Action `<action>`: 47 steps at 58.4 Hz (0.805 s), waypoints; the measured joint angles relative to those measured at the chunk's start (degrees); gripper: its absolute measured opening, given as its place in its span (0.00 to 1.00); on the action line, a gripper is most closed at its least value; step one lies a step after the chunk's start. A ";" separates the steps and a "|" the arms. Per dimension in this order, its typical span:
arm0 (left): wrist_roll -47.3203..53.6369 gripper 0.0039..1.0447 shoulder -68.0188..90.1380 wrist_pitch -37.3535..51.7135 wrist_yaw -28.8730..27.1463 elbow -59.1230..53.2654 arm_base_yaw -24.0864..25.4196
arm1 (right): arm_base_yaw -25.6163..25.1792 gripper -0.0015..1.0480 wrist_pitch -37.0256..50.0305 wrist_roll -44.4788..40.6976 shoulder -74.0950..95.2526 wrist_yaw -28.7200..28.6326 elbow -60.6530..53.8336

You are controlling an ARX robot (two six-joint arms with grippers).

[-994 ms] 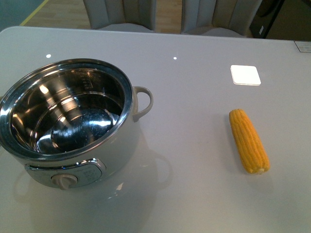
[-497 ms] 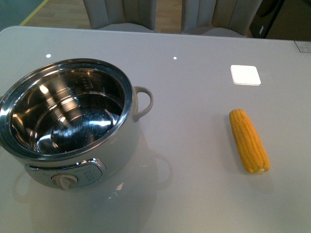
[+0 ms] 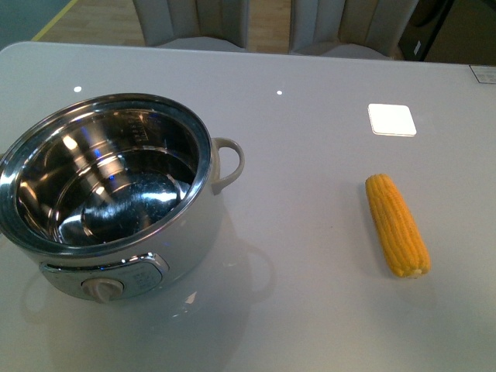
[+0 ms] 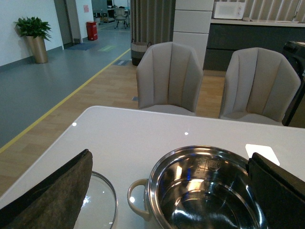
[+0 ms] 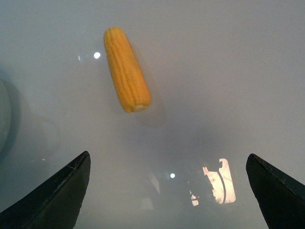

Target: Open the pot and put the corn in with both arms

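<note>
The pot [image 3: 108, 201] stands uncovered on the near worktop [image 3: 310, 310], the corn [image 3: 397, 225] lies well apart at its 3 o'clock, and the right claw [image 5: 167, 154] is released and empty with the corn ahead of it, not yet within its span. Closing off-centre may roll the corn across the glossy surface. Farther out, the left claw [image 4: 170, 153] hangs released close to the pot, the glass lid [image 4: 102, 200] at the pot's 9 o'clock; a careless carry could strike this arm

Pot [image 3: 194, 225]: left side cut by frame edge; dial [image 3: 103, 289] markings unreadable. Glass lid [image 4: 102, 200] partly behind left gripper [image 4: 169, 154] finger [image 4: 52, 195].
</note>
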 joint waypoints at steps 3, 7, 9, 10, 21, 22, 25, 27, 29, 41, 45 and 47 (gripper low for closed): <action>0.00 0.94 0.00 0.00 0.00 0.00 0.00 | 0.28 0.92 6.05 -1.92 7.26 -1.18 0.90; 0.00 0.94 0.00 0.00 0.00 0.00 0.00 | 0.96 0.92 14.34 -5.22 17.33 -1.66 2.21; 0.00 0.94 0.00 0.00 0.00 0.00 0.00 | 1.33 0.92 17.84 -6.38 21.92 -1.75 2.99; 0.00 0.94 0.00 0.00 0.00 0.00 0.00 | 1.44 0.92 18.67 -6.93 23.10 -1.79 3.21; 0.00 0.94 0.00 0.00 0.00 0.00 0.00 | 3.74 0.92 31.67 -12.66 42.86 -2.40 8.07; 0.00 0.94 0.00 0.00 0.00 0.00 0.00 | 3.96 0.92 32.74 -13.22 45.05 -2.56 8.83; 0.00 0.94 0.00 0.00 0.00 0.00 0.00 | 4.42 0.92 34.69 -14.40 49.22 -2.60 10.38; 0.00 0.94 0.00 0.00 0.00 0.00 0.00 | 4.74 0.92 36.04 -15.41 53.13 -2.54 11.96; 0.00 0.94 0.00 0.00 0.00 0.00 0.00 | 4.94 0.92 36.89 -16.31 55.87 -2.40 13.11; 0.00 0.94 0.00 0.00 0.00 0.00 0.00 | 5.49 0.92 38.82 -19.32 69.51 -1.60 19.89; 0.00 0.94 0.00 0.00 0.00 0.00 0.00 | 5.70 0.92 38.97 -19.82 73.29 -1.60 22.14; 0.00 0.94 0.00 0.00 0.00 0.00 0.00 | 5.79 0.92 39.04 -20.11 74.44 -1.57 22.82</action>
